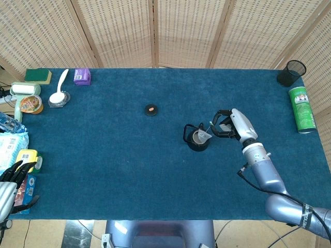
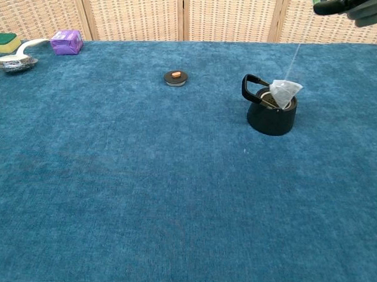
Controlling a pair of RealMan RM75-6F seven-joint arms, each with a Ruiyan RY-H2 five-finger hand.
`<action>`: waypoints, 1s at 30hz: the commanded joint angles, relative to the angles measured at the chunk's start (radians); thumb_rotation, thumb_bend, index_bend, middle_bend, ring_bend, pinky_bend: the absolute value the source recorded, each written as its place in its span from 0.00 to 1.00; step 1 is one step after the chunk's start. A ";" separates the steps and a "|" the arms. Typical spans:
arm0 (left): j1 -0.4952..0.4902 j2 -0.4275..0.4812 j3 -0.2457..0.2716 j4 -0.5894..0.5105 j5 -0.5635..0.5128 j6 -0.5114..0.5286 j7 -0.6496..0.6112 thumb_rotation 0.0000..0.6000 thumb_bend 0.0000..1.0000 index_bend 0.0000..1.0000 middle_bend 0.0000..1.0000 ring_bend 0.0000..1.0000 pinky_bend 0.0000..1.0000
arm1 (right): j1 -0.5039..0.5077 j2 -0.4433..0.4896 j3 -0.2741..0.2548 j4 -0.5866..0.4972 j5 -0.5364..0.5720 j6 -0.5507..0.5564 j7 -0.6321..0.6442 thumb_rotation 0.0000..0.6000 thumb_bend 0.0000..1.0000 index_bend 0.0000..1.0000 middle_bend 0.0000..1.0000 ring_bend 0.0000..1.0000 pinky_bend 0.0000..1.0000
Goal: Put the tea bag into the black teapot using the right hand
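Observation:
The black teapot [image 1: 196, 138] [image 2: 271, 113] stands lidless on the blue cloth right of centre, handle to its left. A pale tea bag [image 1: 204, 136] [image 2: 284, 92] hangs on a thin string just above the pot's open mouth, over its right rim. My right hand [image 1: 227, 125] [image 2: 351, 5] pinches the top of the string, just right of the pot and above it. In the chest view only its dark fingers show at the top right edge. My left hand [image 1: 11, 182] hovers over the table's near left corner, fingers spread, holding nothing.
The teapot's lid [image 1: 150, 110] [image 2: 175, 77] lies left of the pot. A green can [image 1: 302, 109] and black mesh cup [image 1: 291, 73] sit at the far right. A purple box [image 1: 81, 76], spoon on a dish [image 1: 58, 94], sponge [image 1: 38, 75] and packets crowd the left edge.

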 commanded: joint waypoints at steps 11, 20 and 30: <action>0.004 -0.005 0.002 0.019 -0.006 -0.003 -0.015 1.00 0.27 0.08 0.14 0.00 0.10 | 0.029 -0.045 -0.046 0.036 0.017 0.000 -0.005 1.00 0.49 0.64 1.00 1.00 1.00; -0.001 -0.010 0.001 0.018 0.002 -0.007 -0.013 1.00 0.27 0.08 0.14 0.00 0.10 | -0.011 -0.033 -0.107 0.030 -0.017 0.019 -0.010 1.00 0.49 0.64 1.00 1.00 1.00; -0.005 -0.005 0.000 -0.007 0.012 -0.007 0.010 1.00 0.27 0.08 0.14 0.00 0.10 | -0.071 -0.018 -0.182 0.075 -0.125 -0.050 0.041 1.00 0.48 0.62 1.00 1.00 1.00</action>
